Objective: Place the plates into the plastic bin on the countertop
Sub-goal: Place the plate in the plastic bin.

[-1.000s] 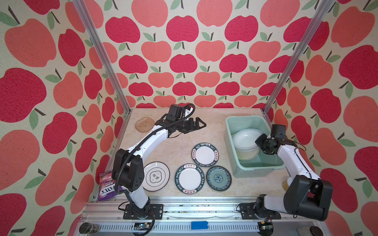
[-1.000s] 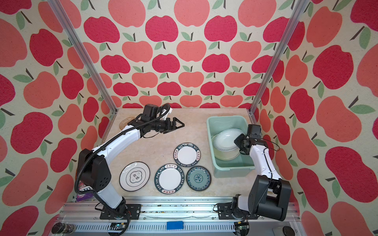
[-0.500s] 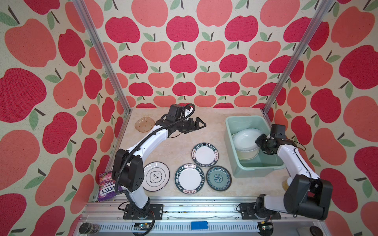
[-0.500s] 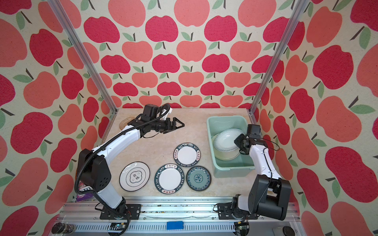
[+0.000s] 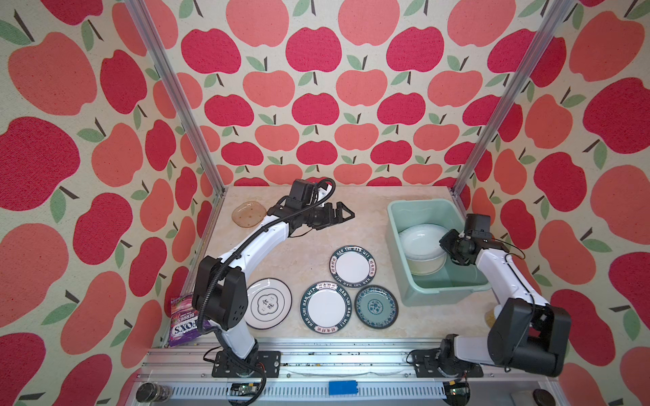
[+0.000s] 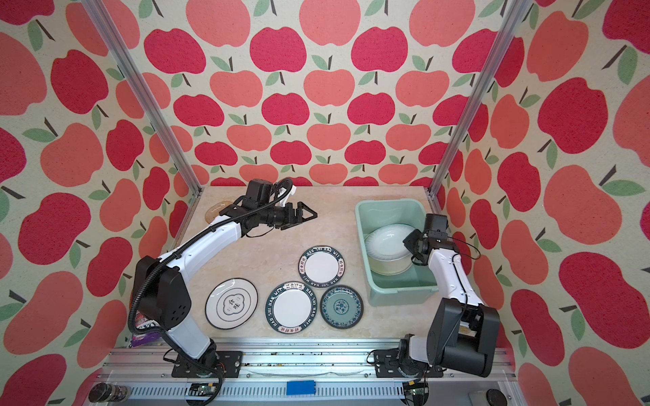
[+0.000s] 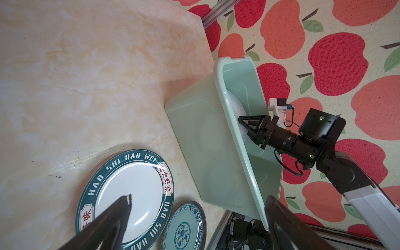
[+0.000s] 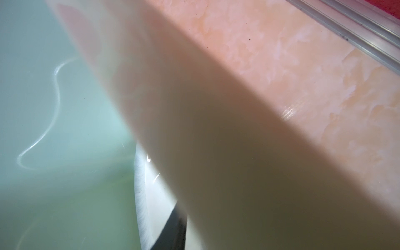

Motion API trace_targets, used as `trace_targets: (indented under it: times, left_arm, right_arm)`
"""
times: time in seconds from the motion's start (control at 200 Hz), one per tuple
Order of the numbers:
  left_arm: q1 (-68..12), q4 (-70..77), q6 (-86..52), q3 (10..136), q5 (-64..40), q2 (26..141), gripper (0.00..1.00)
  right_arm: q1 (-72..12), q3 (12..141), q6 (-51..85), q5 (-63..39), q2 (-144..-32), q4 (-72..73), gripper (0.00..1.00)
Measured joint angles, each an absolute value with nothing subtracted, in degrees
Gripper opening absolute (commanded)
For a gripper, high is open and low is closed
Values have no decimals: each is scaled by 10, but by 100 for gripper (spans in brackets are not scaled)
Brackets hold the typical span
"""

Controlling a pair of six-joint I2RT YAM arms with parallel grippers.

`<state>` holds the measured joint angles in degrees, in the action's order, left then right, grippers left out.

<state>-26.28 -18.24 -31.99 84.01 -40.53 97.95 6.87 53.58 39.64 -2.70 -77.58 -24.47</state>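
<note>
Five plates [image 5: 325,306] on countertop [image 5: 302,256], one white and one cream plate [image 5: 422,242] in bin [image 5: 395,246]; left gripper [image 5: 346,215] gapes empty, right gripper [image 5: 444,246] grip unclear.

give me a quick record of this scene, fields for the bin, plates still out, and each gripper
bin: pale green bin on the countertop, by the right arm
in bin: white plate, cream plate
still out: amber dish, black-rimmed plate, green-lettered plate, second green-lettered plate, teal plate
left gripper: open, empty, above the countertop
right gripper: inside the bin at the white plate's edge; grip unclear
</note>
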Motion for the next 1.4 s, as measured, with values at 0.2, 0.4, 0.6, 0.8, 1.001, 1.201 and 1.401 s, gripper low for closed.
trace_targets:
  times: [0.2, 0.4, 0.6, 0.8, 1.001, 1.201, 1.401]
  left_arm:
    - [-263, -182, -320, 840, -405, 980, 99]
    - [-263, -182, -320, 840, -405, 980, 99]
    - [-263, -182, -320, 840, -405, 980, 99]
    - [-263, -182, -320, 840, -405, 979, 99]
    - [-263, -180, -320, 836, -405, 979, 99]
    - [-263, -180, -320, 827, -405, 978, 99]
    - [-258, -180, -320, 827, -405, 974, 99]
  right_arm:
    - [69, 529, 396, -24, -773, -236, 31]
    - [69, 517, 396, -24, -765, -226, 34]
    - [69, 505, 396, -19, -754, -221, 36]
    - [69, 500, 391, -9, -751, -219, 37]
    - [69, 499, 390, -6, -751, -220, 37]
    - [69, 500, 390, -5, -748, -223, 37]
    - [67, 517, 390, -16, -712, -310, 40]
